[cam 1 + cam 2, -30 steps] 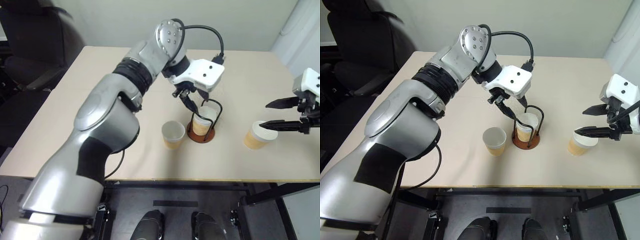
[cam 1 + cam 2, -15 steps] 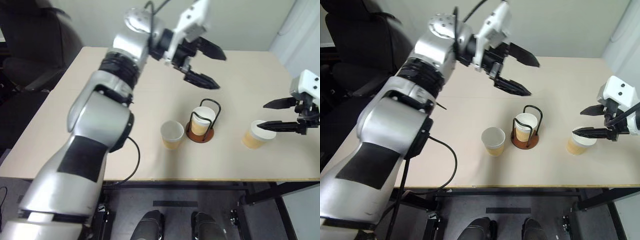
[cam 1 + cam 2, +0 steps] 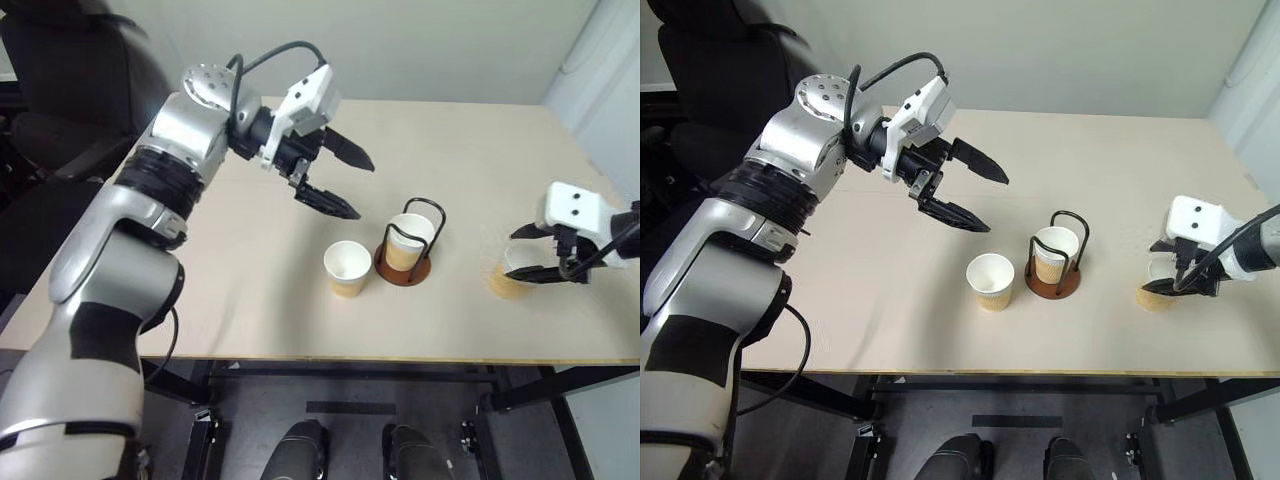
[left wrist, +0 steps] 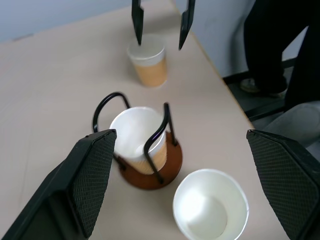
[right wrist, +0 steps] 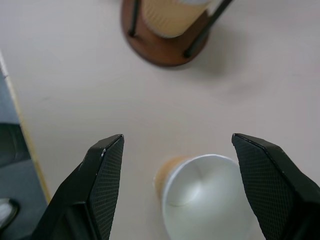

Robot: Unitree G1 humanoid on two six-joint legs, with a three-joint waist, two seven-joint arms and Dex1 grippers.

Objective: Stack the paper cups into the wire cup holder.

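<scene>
Now one paper cup (image 3: 403,240) inside the wire cup holder (image 3: 404,262), both hands (image 3: 338,182) (image 3: 527,257) spread, empty.

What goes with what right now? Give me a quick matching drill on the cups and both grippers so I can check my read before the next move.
Things:
1. cup in the wire cup holder
2. cup beside the holder
3. cup near the table's right edge
4. left gripper

States:
a. open, raised above the table, holding nothing
b. standing free between the holder and the robot's left arm
c. under the open right gripper, not gripped
d. seated inside the black wire loop

Pairs: 1-d, 2-b, 3-c, 4-a
</scene>
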